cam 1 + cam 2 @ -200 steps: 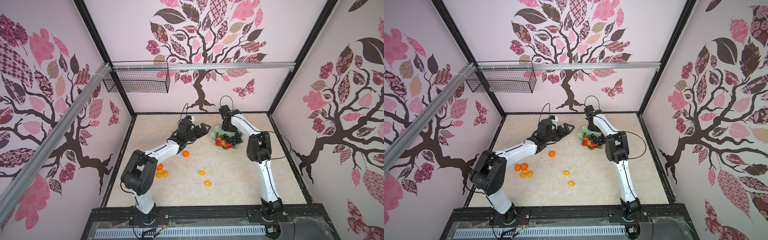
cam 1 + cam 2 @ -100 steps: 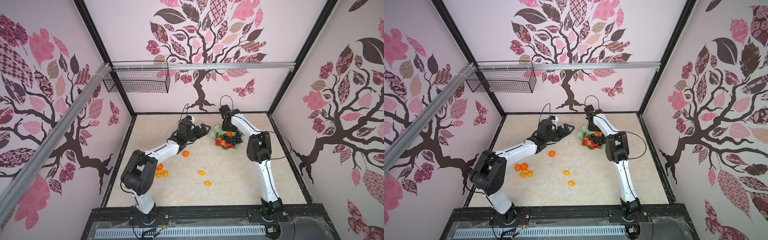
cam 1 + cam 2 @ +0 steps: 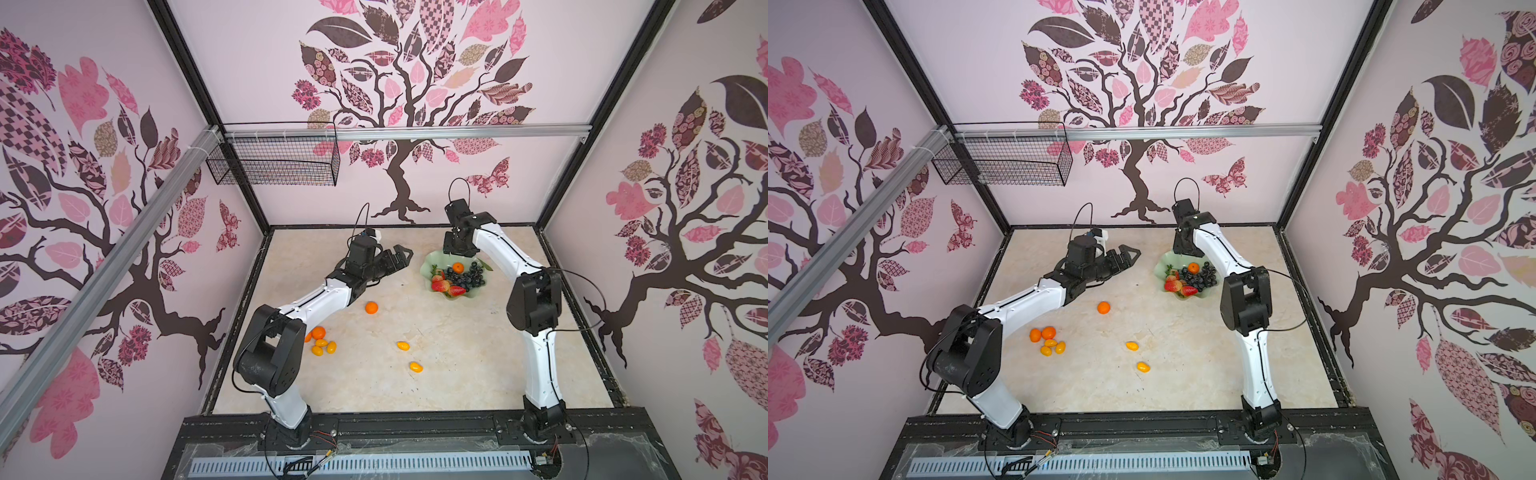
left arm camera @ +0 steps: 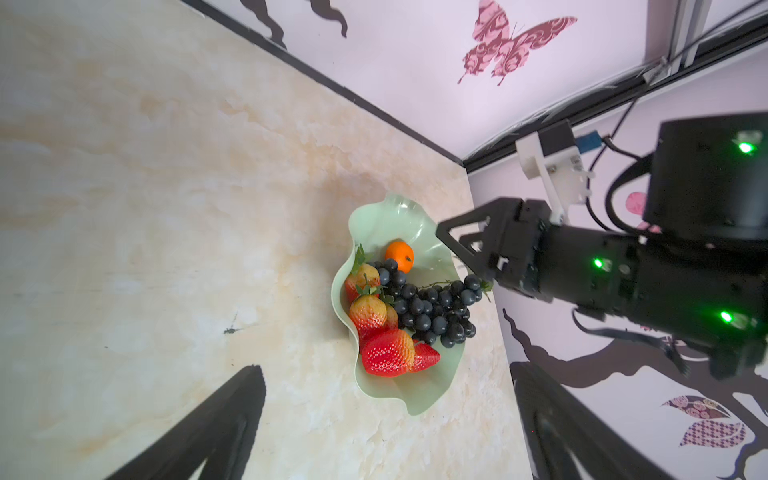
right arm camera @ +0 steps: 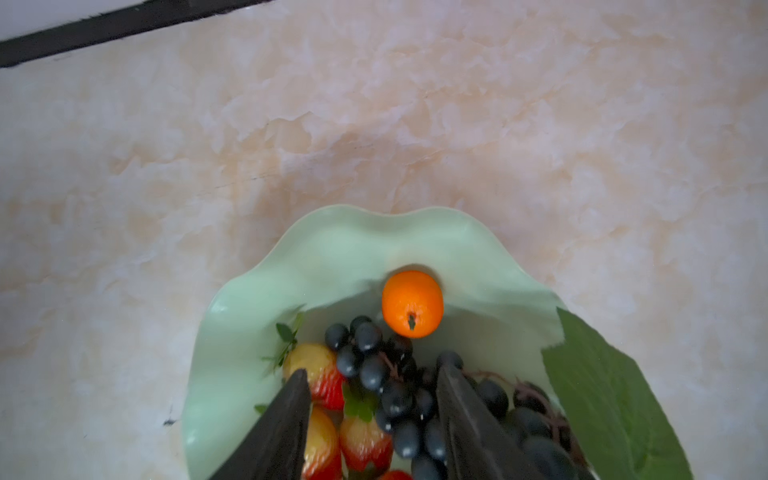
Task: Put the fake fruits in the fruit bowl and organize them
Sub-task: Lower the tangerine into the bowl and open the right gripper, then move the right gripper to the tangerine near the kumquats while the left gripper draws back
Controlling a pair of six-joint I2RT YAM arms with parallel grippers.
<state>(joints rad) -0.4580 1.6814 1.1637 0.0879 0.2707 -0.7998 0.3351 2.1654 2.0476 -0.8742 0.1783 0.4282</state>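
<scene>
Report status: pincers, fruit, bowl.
Left pincer open, empty. Right pincer open, empty, at fruit bowl. Orange, grapes, strawberries in bowl; eight fruits loose on table. Nothing blocking.

Both top views look down from high above the near edge toward the far wall, and they take in the whole table. The left wrist camera looks from the left, at middle distance, onto the bowl and the right gripper. The right wrist camera hangs close over the bowl and faces down between its fingers. All views share the bowl.
</scene>
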